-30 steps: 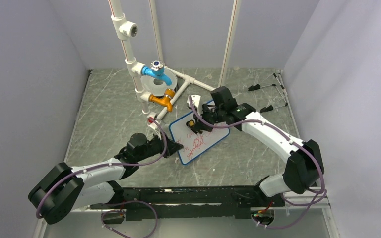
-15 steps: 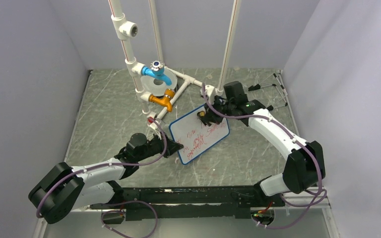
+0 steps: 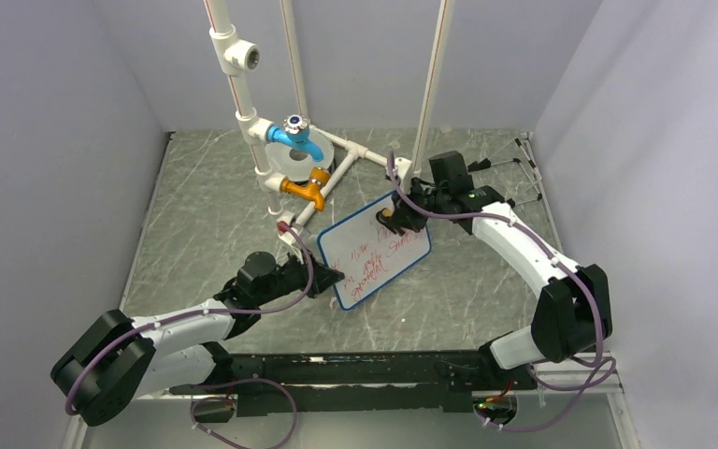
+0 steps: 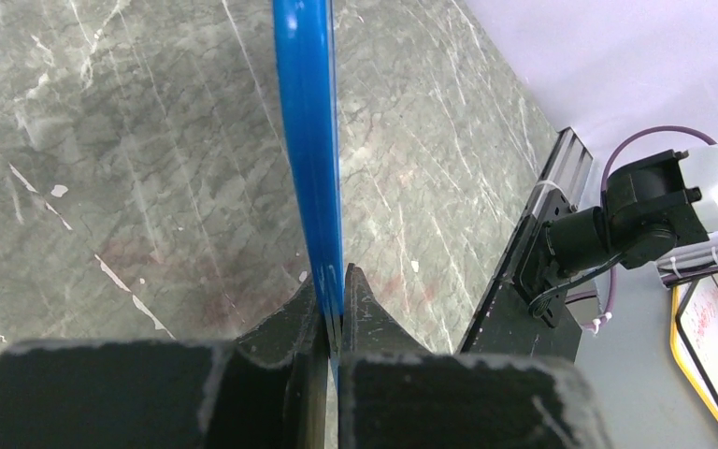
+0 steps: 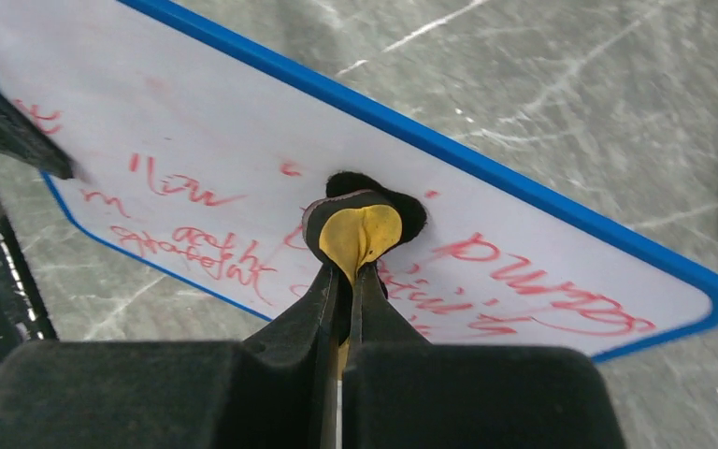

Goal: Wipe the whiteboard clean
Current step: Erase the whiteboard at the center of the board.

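The whiteboard (image 3: 374,253), blue-rimmed with red handwriting, is held tilted over the marble table. My left gripper (image 3: 333,278) is shut on its near-left edge. In the left wrist view the blue rim (image 4: 308,140) runs edge-on between the closed jaws of that gripper (image 4: 335,281). My right gripper (image 3: 394,220) is shut on a yellow and black eraser pad (image 5: 363,224) and presses it against the board's face (image 5: 196,131) near the far corner. Red writing surrounds the pad; the patch above it is fainter.
A white pipe frame with a blue tap (image 3: 294,137) and an orange tap (image 3: 306,188) stands just behind the board, with a round grey disc (image 3: 285,165) between them. Black clips (image 3: 505,168) lie at the back right. A black rail (image 3: 355,369) runs along the near edge.
My right gripper has slid the eraser from the board's middle toward its far right corner, thinning the red writing there. The left gripper has kept its hold and place.
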`<state>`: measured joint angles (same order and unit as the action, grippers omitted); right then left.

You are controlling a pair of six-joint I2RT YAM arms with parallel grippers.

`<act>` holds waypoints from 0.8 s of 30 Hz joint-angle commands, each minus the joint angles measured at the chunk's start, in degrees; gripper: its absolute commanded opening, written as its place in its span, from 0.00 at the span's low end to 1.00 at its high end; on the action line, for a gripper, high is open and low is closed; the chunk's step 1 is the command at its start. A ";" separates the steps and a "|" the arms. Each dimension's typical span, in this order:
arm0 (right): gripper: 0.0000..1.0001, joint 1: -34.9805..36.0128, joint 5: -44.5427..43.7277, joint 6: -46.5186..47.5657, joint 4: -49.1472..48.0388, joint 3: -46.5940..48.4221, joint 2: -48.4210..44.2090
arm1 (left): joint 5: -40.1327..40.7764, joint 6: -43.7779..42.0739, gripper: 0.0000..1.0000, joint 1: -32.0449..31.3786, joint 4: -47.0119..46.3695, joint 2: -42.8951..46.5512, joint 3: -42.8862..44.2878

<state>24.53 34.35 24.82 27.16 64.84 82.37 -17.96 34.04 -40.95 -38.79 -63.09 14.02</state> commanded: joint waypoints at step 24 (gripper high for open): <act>0.00 3.44 1.36 4.72 -0.62 -0.38 -1.39 | -3.96 -4.90 0.00 -0.80 -1.59 1.61 1.74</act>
<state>24.36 33.19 25.96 27.35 64.38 82.02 -17.98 32.73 -40.95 -37.89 -62.08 14.04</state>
